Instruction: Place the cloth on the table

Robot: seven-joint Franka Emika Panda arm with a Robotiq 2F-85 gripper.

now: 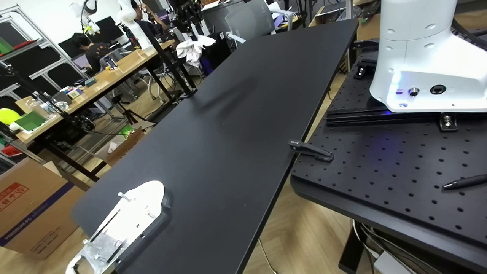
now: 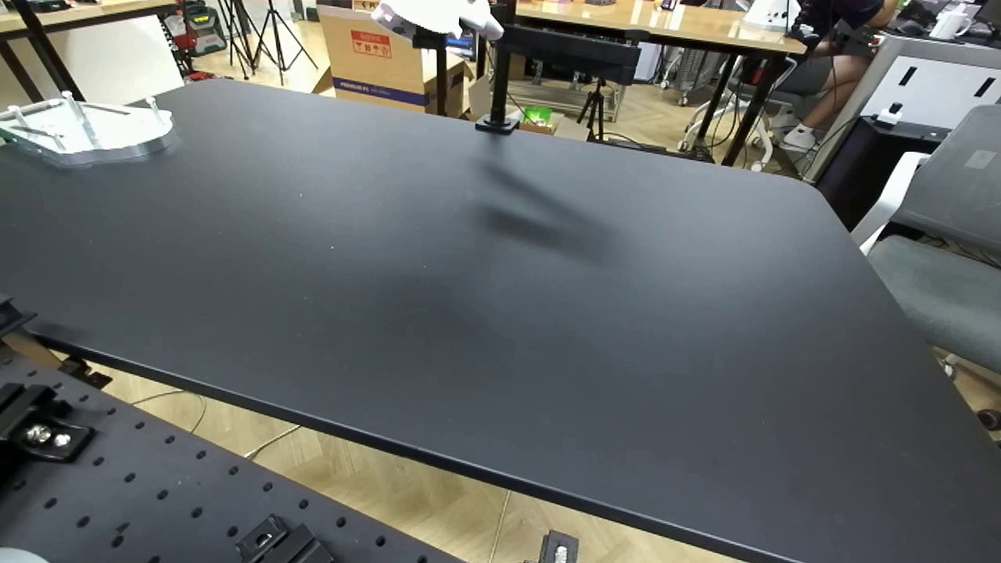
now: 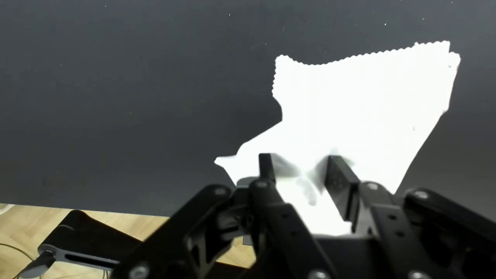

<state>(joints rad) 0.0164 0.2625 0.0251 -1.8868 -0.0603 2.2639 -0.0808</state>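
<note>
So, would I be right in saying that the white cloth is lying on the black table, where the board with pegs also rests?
Not quite: the white cloth is not lying on the black table; in an exterior view it hangs in the air from the gripper. The board with pegs does rest there.

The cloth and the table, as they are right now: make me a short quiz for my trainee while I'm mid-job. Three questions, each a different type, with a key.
1. True or false: the cloth is lying on the table.

2. Fill in: in the wrist view, the cloth's edge farthest from the pincer has a ____ outline, not a smooth one.

3. Multiple choice: in an exterior view, the black pen lies on
A) the table
B) the perforated board
C) the floor

Key:
1. False; it hangs from the pincer, above the table.
2. Toothed.
3. B.
</note>
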